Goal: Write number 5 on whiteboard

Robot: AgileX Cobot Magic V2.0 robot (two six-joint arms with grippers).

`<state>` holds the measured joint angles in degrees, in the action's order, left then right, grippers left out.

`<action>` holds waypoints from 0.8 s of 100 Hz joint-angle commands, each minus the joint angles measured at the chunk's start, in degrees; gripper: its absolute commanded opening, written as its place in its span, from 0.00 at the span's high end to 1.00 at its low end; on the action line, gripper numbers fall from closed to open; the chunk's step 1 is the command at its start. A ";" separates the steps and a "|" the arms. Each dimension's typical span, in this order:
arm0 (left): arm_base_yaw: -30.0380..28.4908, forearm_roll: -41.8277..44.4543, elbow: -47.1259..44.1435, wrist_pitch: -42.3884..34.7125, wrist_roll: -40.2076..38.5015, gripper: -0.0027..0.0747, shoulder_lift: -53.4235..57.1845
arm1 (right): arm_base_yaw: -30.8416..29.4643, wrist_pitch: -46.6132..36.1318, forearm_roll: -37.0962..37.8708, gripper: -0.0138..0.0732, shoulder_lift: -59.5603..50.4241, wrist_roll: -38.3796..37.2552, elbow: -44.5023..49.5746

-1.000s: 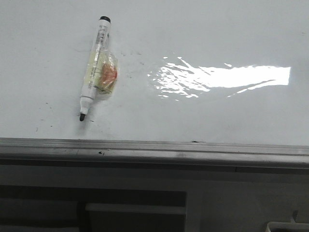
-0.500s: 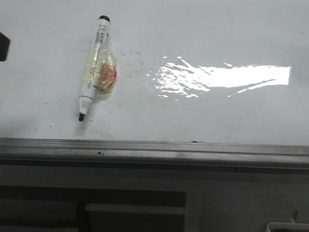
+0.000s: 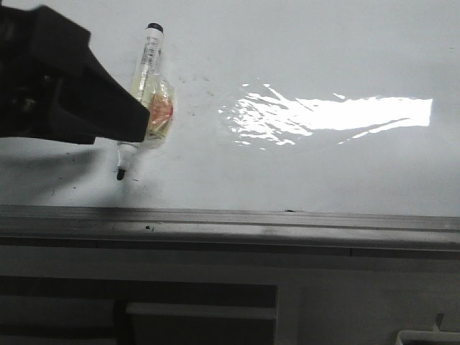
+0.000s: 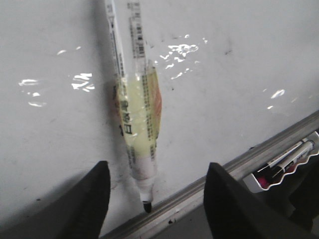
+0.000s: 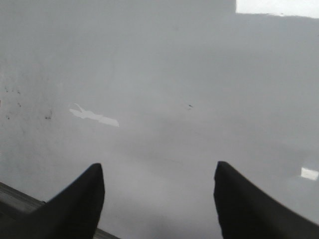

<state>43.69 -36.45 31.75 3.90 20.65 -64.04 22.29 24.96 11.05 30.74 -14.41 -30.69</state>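
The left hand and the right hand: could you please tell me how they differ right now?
The left hand straddles the marker lying on the whiteboard, while the right hand has only bare board beneath. The left shows in the front view; the right does not. Both are open.

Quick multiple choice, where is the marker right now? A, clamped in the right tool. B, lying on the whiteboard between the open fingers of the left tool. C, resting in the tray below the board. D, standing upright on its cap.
B: the marker lies flat on the whiteboard, with the left tool open on either side and not touching it.
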 commanded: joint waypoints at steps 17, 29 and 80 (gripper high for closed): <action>0.59 -0.77 1.89 -9.92 0.00 0.49 -4.80 | 0.09 -5.09 1.02 0.35 1.27 0.60 -2.12; 0.59 -0.98 1.89 -11.41 -0.02 0.63 -6.20 | 0.09 -5.09 1.02 0.35 1.27 0.60 -2.12; 9.96 30.81 5.23 -6.74 0.10 0.99 0.08 | 16.82 -5.12 -1.23 0.35 3.98 8.49 -3.66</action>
<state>50.60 -17.05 34.32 -0.96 20.65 -67.00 34.75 24.29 9.78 32.96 -8.62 -31.61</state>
